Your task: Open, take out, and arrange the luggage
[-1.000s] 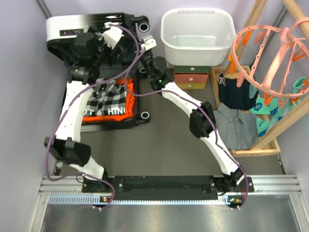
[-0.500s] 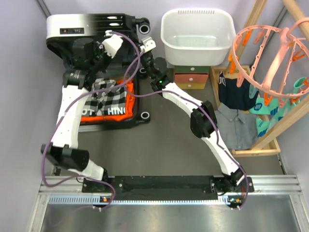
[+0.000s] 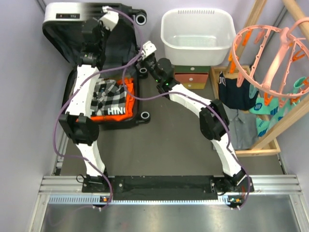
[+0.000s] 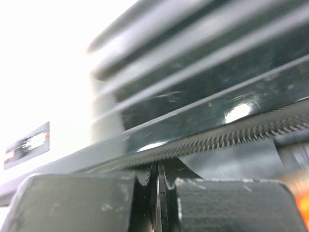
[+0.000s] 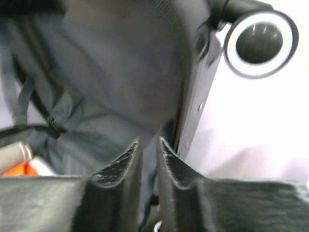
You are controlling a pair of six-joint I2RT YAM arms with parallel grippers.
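Left gripper (image 4: pixel 158 193): jaws pressed together with a hairline slit, tips at the zippered rim of the luggage (image 3: pixel 60 17) lid. Right gripper (image 5: pixel 148 162): jaws nearly closed, nothing seen between, facing the lining. Luggage sits far left, open, with a checked shirt (image 3: pixel 107 94) inside. Versus 1 s ago: lid swung higher, left arm stretched further.
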